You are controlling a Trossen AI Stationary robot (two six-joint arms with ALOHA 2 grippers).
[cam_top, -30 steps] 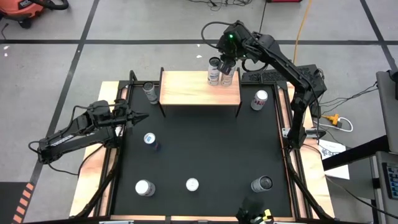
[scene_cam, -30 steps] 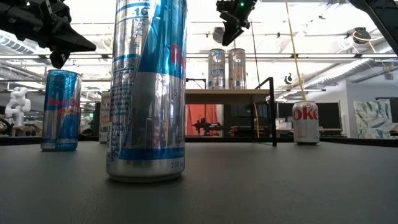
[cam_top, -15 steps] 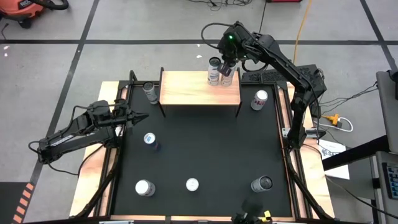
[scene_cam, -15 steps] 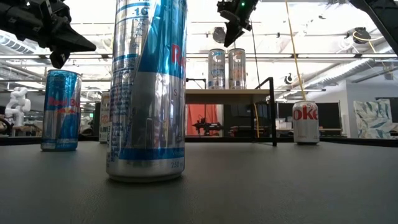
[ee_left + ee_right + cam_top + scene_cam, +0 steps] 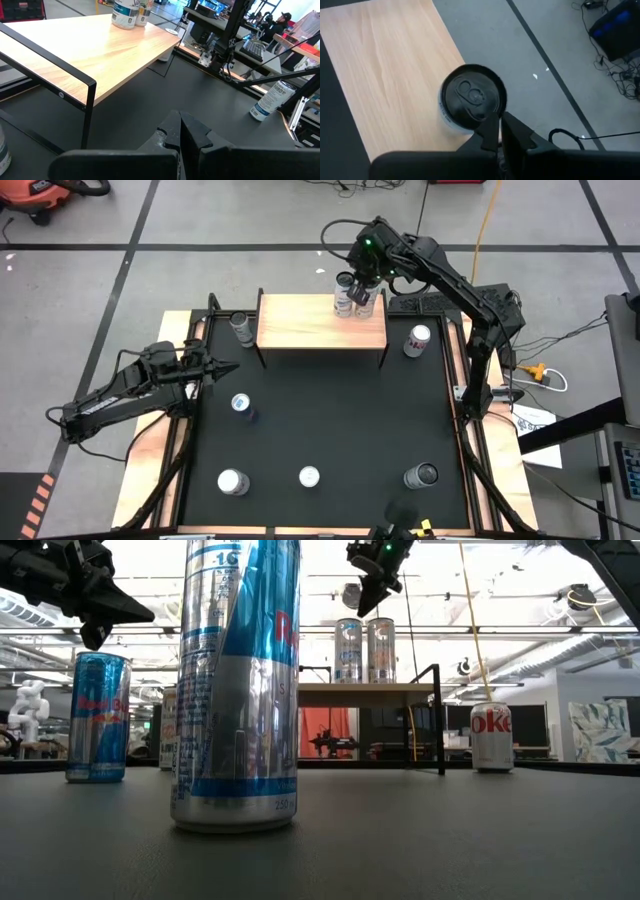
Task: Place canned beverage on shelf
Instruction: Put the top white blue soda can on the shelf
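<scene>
Left arm: waits over the table's 9 o'clock edge, reaching toward the middle.
Left gripper [image 5: 232,367]: jaws clenched to a point, grasping nothing; it hangs above the mat, with the shelf's near corner ahead of it in the left wrist view.
Can behind the shelf's left end [image 5: 241,328]: silver, upright on the mat at about 11 o'clock, just beside the shelf's left legs.
Blue-and-silver slim can [image 5: 241,405]: upright on the mat at about 9 o'clock from the table's middle, near the left gripper but apart from it.
Front row: three upright cans along the 6 o'clock edge, a white-topped one [image 5: 232,481] at 7 o'clock, a second [image 5: 309,477] at 6 o'clock, a dark-topped one [image 5: 421,476] at 5 o'clock.
Nearest can: the tall blue-and-silver can [image 5: 236,680] fills the left of the low view.
Shelf [image 5: 300,325]: pale wood top on thin black legs, at the table's 12 o'clock side.
Canned beverages on shelf: two silver cans [image 5: 353,298] stand upright and touching at the top's far right corner, about 1 o'clock on the shelf.
Right gripper [image 5: 361,276]: above those two cans, jaws clenched and empty; in the right wrist view its tips sit over the rim of a dark-topped can [image 5: 471,98], and the low view shows clear air between them.
Diet Coke can [image 5: 417,340]: upright on the mat at 2 o'clock, just right of the shelf.
</scene>
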